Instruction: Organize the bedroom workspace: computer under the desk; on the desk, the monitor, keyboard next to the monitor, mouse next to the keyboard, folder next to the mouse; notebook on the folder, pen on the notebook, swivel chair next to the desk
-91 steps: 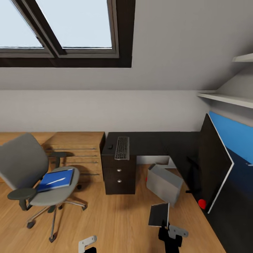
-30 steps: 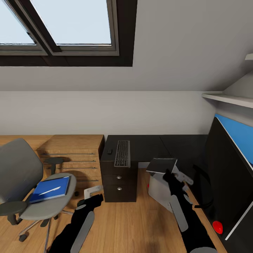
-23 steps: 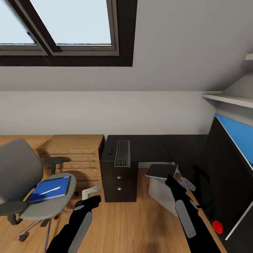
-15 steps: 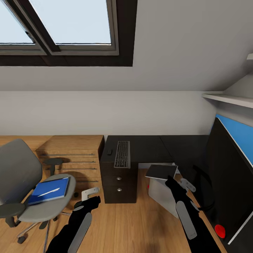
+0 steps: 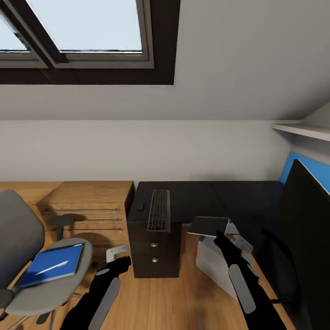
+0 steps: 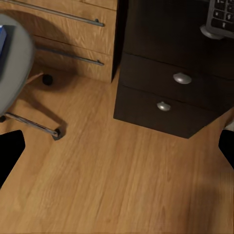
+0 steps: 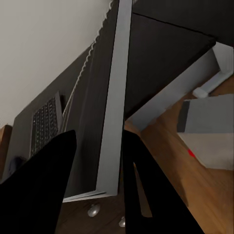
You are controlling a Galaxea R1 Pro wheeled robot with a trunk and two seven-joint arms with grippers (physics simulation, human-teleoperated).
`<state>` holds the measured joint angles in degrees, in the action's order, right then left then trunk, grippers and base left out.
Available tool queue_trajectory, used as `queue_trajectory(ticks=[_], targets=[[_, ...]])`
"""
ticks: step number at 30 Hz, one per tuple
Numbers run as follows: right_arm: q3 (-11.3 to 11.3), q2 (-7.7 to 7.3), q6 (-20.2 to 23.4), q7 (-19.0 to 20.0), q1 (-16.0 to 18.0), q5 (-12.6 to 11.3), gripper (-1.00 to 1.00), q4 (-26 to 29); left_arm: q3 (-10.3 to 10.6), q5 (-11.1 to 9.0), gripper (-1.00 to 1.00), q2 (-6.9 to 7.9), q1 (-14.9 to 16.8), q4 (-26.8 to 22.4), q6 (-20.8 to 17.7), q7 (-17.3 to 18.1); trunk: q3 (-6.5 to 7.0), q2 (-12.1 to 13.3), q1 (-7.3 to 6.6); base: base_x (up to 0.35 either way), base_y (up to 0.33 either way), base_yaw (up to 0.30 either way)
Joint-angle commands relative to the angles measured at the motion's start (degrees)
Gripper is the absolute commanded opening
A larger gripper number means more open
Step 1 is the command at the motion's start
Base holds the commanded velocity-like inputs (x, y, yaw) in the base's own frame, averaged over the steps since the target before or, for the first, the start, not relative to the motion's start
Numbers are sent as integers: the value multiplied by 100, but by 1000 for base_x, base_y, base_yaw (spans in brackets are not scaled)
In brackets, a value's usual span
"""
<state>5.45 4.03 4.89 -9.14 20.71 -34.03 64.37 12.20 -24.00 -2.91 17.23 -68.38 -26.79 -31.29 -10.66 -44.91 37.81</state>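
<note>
Keyboard (image 5: 159, 210), mouse (image 5: 140, 206) and monitor (image 5: 305, 238) are on the bench (image 5: 201, 197). Right pincer (image 7: 97, 165) is clamped on the notebook (image 5: 209, 226); left pincer (image 5: 116, 251) is apart. Folder (image 5: 51, 264) and pen (image 5: 52, 267) remain on the swivel chair (image 5: 27, 256).

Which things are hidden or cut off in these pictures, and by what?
- Monitor: head view, cut by right edge.
- Swivel chair: head view, base cut by left and bottom edges.
- Computer: head view, partly behind right gripper holding notebook.
- Mouse: small but visible in head view.
</note>
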Motion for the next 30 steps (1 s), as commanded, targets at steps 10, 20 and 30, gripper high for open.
queue_trajectory(ticks=[10, 20, 30], targets=[[9, 9, 12, 823, 4, -44, -100, -303, -228, -55, 100, 9, 6, 0, -10, -47, -9, -7, 5, 299, 155, 0], [330, 0, 5, 2090, 4, -465, -100, -862, -334, -52, 100, 7, 6, 0, -10, -43, -9, -7, 5, 261, 239, 0], [468, 51, -483, 2295, 4, -680, -100, -1056, -336, -45, 100, 8, 6, 0, -10, -50, -9, -7, 5, 162, 55, 0]])
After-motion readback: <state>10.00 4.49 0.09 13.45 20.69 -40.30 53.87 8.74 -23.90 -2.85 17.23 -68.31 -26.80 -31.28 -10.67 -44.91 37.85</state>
